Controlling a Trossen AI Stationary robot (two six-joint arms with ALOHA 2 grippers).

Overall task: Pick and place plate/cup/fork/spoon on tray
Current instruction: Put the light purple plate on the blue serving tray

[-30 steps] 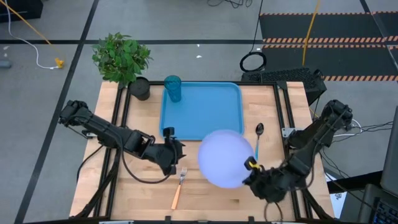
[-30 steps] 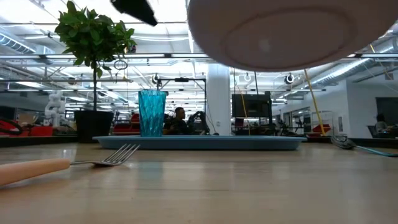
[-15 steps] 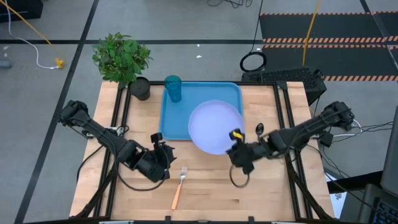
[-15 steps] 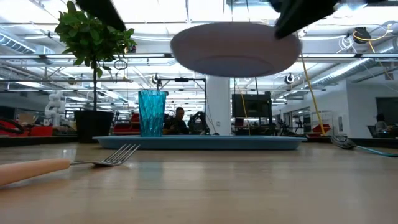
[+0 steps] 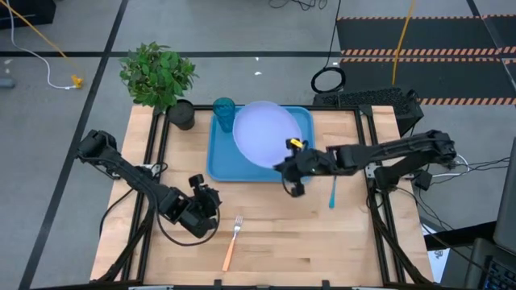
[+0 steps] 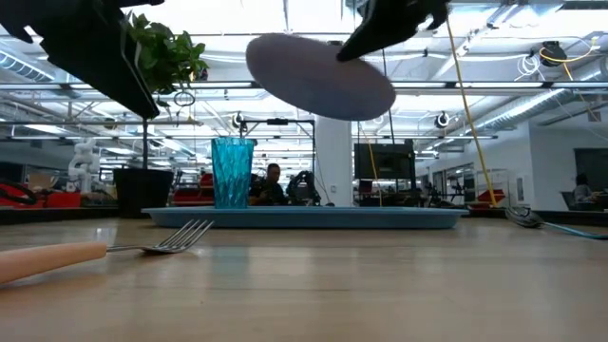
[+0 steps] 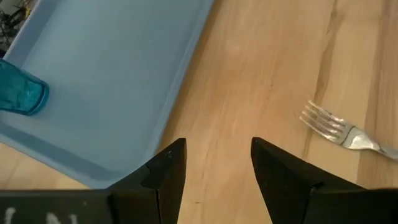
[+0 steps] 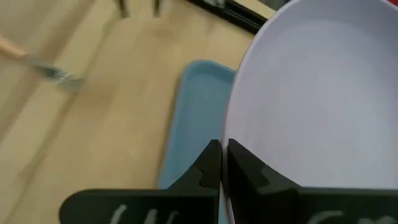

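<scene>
The plate [image 5: 264, 133], pinched by its rim in the right gripper [image 5: 292, 167], has swung from the table's near edge to hang tilted above the tray [image 5: 221, 165] beside the cup [image 5: 223, 113], so lowering comes next, while the left gripper [image 5: 200, 211] waits open near the fork [image 5: 232, 242].
</scene>
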